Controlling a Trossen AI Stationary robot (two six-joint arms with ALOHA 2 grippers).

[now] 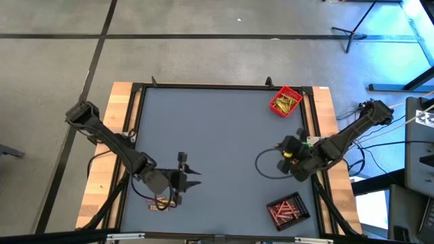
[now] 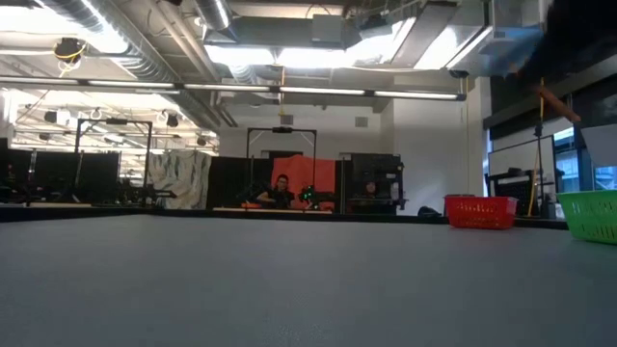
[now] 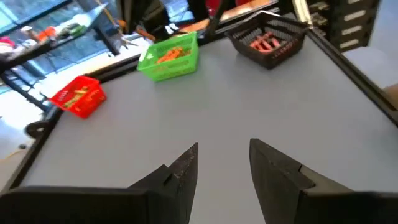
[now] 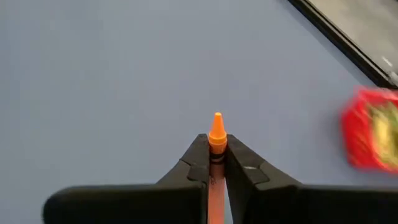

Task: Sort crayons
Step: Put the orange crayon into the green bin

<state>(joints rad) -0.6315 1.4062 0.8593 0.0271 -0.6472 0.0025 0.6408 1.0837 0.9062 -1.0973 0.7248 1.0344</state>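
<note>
- High view: left tool (image 1: 192,177) at the near left of the desk (image 1: 217,135), fingers apart, nothing between them; a small cluster of loose crayons (image 1: 161,204) lies just beside that arm near the desk's front edge. Right tool (image 1: 287,153) at the right side, close to the green tray (image 1: 310,141), which the arm mostly hides. Red tray (image 1: 286,101) with yellow sticks at the far right corner; black tray (image 1: 287,209) with red sticks at the near right corner.
- Low view: right tool a dark blur at the upper right, crayon sticking out; red and green trays at the right edge.
- Left wrist view: left tool empty and spread above bare desk; green tray holds orange sticks.
- Right wrist view: right tool clamped on an orange crayon (image 4: 216,138), tip pointing forward beyond the fingertips.
- Risk, judged: the grip sits on a thin round stick, so it may pivot or slip during carry. Release over the neighbouring red tray would missort it. The arm crowding the green tray could nudge it.
</note>
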